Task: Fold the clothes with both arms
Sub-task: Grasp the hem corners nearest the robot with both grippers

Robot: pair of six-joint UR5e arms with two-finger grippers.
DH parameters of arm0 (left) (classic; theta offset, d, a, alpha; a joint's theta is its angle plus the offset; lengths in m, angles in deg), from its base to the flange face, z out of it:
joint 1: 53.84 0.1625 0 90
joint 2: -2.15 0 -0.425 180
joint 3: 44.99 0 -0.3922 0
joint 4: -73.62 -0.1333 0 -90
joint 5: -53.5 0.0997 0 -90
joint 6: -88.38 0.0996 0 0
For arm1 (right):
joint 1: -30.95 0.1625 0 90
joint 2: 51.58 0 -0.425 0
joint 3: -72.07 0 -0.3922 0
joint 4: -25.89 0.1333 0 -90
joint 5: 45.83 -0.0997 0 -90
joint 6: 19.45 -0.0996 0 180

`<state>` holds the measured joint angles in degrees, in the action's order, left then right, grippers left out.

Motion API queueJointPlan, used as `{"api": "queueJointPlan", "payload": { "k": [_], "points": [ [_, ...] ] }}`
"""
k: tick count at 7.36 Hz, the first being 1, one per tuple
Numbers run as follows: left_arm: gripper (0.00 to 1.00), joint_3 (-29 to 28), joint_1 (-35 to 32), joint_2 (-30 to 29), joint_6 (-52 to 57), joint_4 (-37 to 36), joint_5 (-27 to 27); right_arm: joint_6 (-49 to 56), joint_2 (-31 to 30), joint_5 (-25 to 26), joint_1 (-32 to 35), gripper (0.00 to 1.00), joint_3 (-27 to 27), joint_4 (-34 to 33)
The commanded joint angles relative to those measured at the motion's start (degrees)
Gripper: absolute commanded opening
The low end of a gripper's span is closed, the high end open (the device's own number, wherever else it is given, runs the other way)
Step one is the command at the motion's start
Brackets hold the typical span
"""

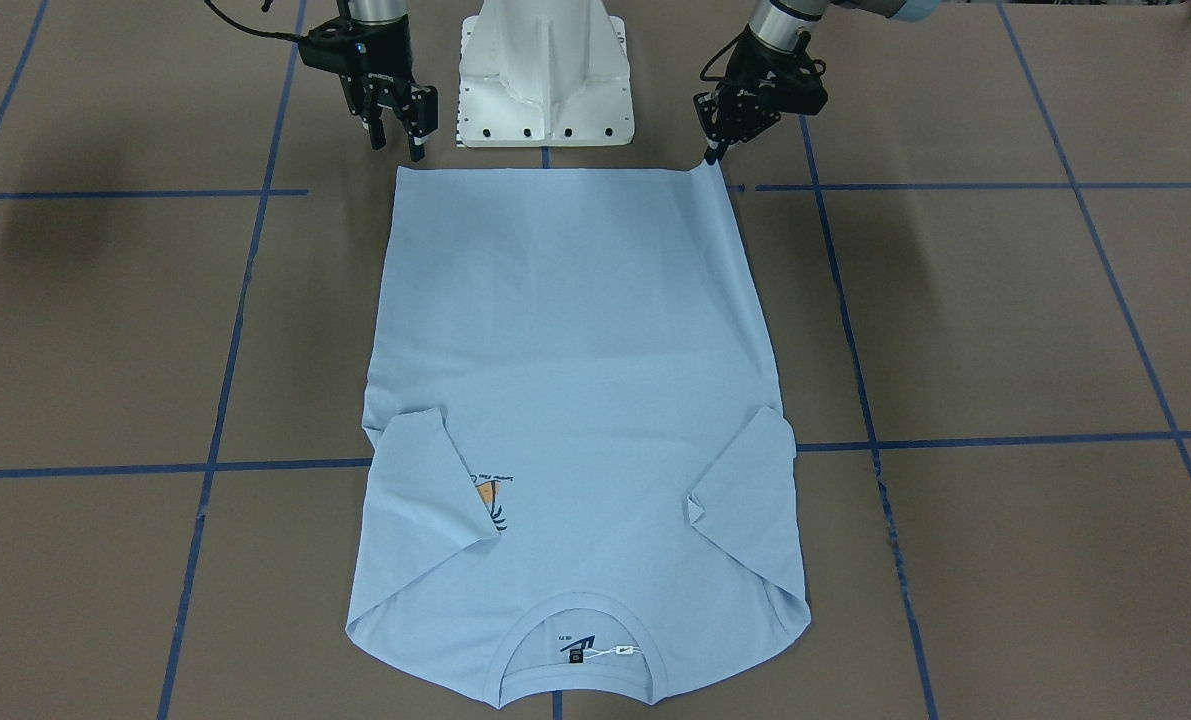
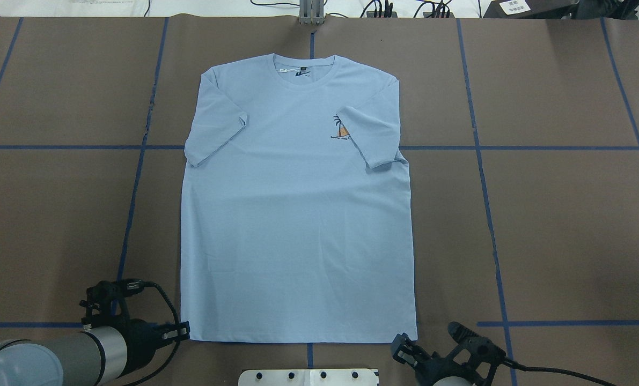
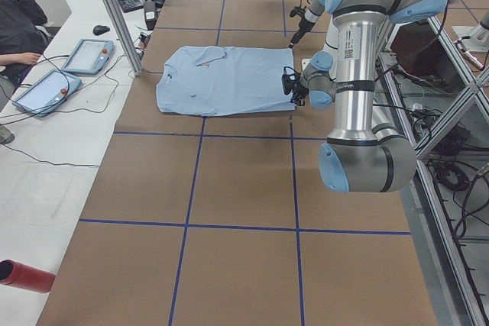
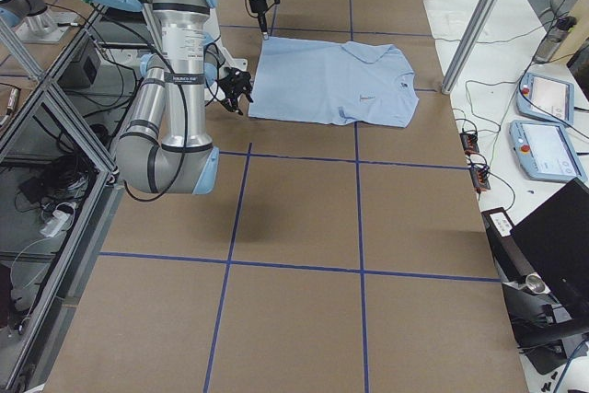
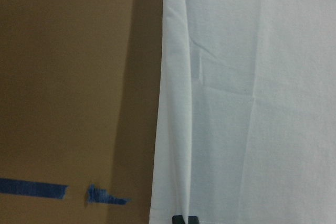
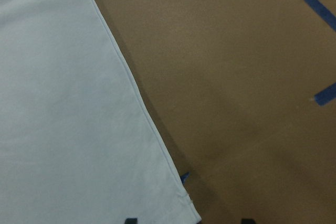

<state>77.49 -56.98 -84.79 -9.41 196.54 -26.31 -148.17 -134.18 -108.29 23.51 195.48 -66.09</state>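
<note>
The light blue T-shirt (image 1: 575,350) lies flat and face up on the brown table, collar away from the robot, both sleeves folded in onto the body. Its palm print (image 2: 342,128) is partly covered by a sleeve. My left gripper (image 1: 712,155) is at the hem's corner, which is slightly raised; in the left wrist view its tips (image 5: 185,219) sit together on the cloth edge. My right gripper (image 1: 396,142) is open just above the other hem corner; in the right wrist view its fingertips (image 6: 130,220) straddle that corner. The shirt (image 2: 298,214) also shows overhead, with my left gripper (image 2: 185,331) and right gripper (image 2: 405,348).
The white pedestal base (image 1: 545,70) stands between the arms, just behind the hem. Blue tape lines (image 1: 865,440) cross the table. In the exterior left view an operator (image 3: 15,28) sits beyond the table's far edge, by tablets (image 3: 88,55) and a metal post (image 3: 114,13).
</note>
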Motion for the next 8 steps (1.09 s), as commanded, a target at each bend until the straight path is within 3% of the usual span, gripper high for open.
{"api": "queueJointPlan", "payload": {
  "k": [1, 3, 8],
  "points": [
    [0.0, 0.0, 0.0, -0.3, 0.0, -0.1, 0.0, 0.2, 0.2, 0.1, 0.3, 0.71, -1.8, 0.0],
    [0.0, 0.0, 0.0, -0.5, 0.1, -0.1, 0.0, 0.2, 0.8, 0.1, 0.4, 0.67, -2.5, 0.1],
    [0.0, 0.0, 0.0, -0.7, 0.1, 0.0, -0.1, -0.2, 1.6, 0.1, 0.1, 0.43, -3.7, 0.5]
  ]
}}
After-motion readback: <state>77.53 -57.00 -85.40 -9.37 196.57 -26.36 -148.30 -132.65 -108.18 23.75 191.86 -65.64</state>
